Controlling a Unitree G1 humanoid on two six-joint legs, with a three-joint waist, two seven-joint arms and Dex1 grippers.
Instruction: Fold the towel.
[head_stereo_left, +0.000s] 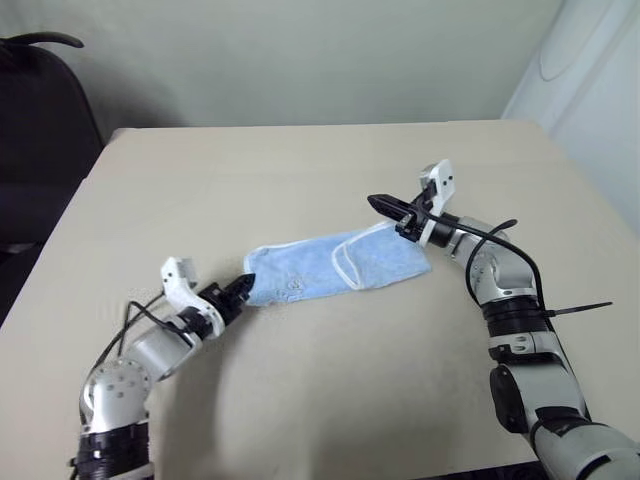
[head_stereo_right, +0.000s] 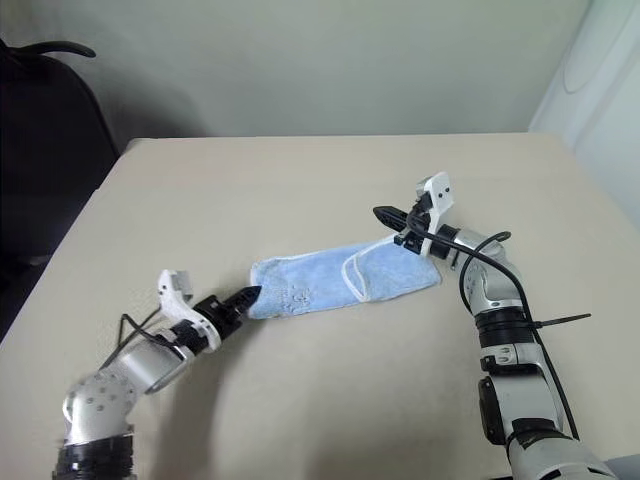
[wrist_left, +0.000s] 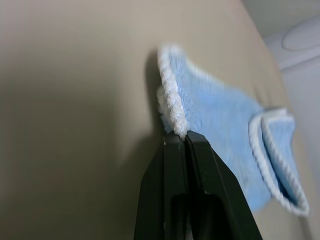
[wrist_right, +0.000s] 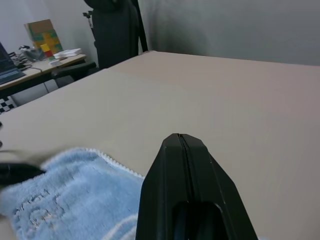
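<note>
My left claw (head_stereo_left: 243, 288) is clenched on the middle of the towel's (head_stereo_left: 320, 265) left edge, pinching the white edging so I can carry that end across for the fold. The towel lies mid-table (head_stereo_left: 300, 170), stretched between my arms, its right end already doubled over. My right claw (head_stereo_left: 382, 204) is pressed shut on nothing, poised above that doubled end, likely to steady it.

We see a small light-blue towel (head_stereo_left: 335, 264) of fluffy terry cloth with a white corded edging. The beige rectangular table (head_stereo_left: 300, 170) looks smooth and matt. The black fingers of the left gripper (wrist_left: 181, 141) look like hard, slightly glossy plastic.
</note>
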